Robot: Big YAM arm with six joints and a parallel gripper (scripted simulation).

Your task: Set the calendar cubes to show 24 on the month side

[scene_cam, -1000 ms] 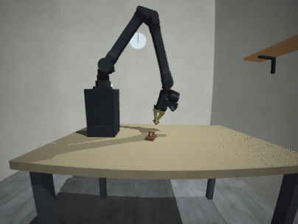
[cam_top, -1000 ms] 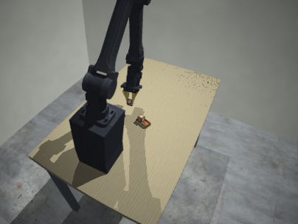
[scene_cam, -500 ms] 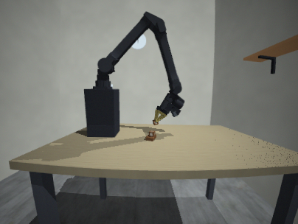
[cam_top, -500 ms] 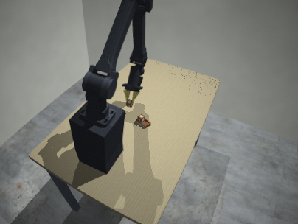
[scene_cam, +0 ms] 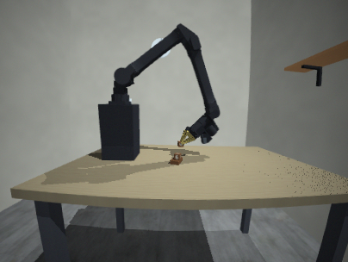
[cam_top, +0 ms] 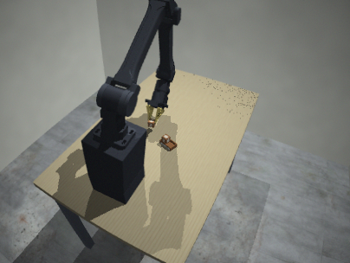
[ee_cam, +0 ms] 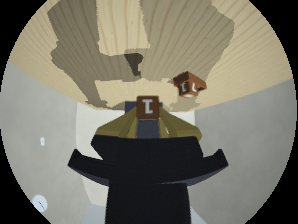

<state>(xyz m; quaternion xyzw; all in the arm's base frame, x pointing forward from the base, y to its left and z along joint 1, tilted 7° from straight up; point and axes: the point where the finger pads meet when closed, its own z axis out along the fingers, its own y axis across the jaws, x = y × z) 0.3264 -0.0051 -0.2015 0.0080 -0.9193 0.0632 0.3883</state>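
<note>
The jaws are clamped on one brown cube point(ee_cam: 148, 106), holding it up off the surface point(cam_top: 208, 130), a white digit facing the wrist camera. Close by, the tray point(cam_top: 168, 142) sits on the wood with the other cube point(ee_cam: 188, 86) in it, apart from the gripper point(cam_top: 152, 118).

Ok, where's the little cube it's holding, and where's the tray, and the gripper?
cube point(ee_cam: 148, 106): wrist view, its front face with the digit.
tray point(cam_top: 168, 144): top view, its brown body.
gripper point(cam_top: 152, 120): top view, between the fingertips.
</note>
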